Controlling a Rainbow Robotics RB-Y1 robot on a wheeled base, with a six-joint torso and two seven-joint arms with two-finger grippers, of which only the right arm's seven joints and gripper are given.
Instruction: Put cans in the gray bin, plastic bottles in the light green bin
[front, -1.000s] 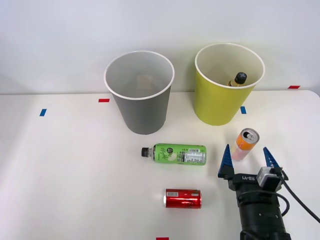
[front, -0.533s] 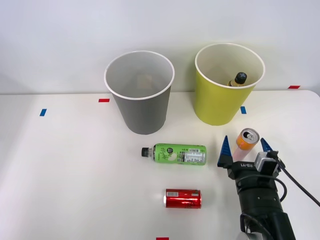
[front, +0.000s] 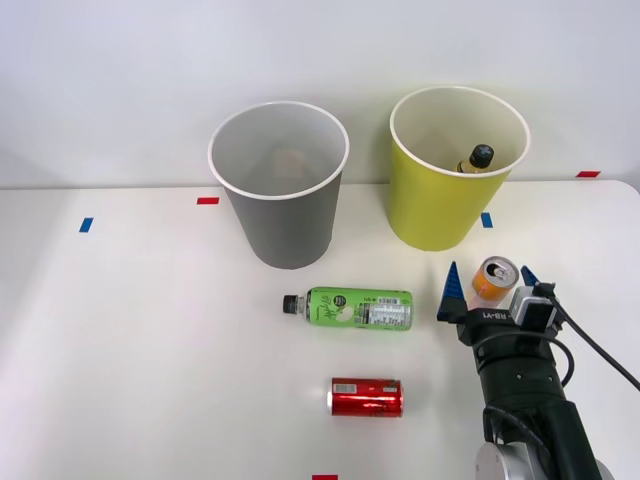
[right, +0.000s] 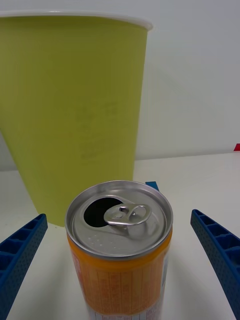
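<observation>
My right end effector sits at about 4 o'clock on the white worktop, its blue ribbed fingers spread wide. The slim orange can stands upright between them, silver top up, tab raised over an open mouth. In the wrist view the same can is centred between my two fingers, with a clear gap on each side; neither finger touches it.

The light green bin stands upright at about 1 o'clock, just beyond the orange can, white rim up. A black-capped bottle with a yellowish body rests inside it against the far wall. From the wrist the bin's wall rises directly behind the can.

The gray bin stands upright at about 12 o'clock, well apart from my end effector, to the left of the light green bin with a gap between the two. Its white inside shows; I cannot tell whether anything lies at its bottom.

The green-labelled bottle lies on its side near the centre of the worktop, black cap toward 9 o'clock, in front of the gray bin and near my left-hand finger but not touching it.

The red can lies on its side at about 6 o'clock, nearer to me than the bottle and apart from it.

Small blue and red tape marks dot the worktop.
</observation>
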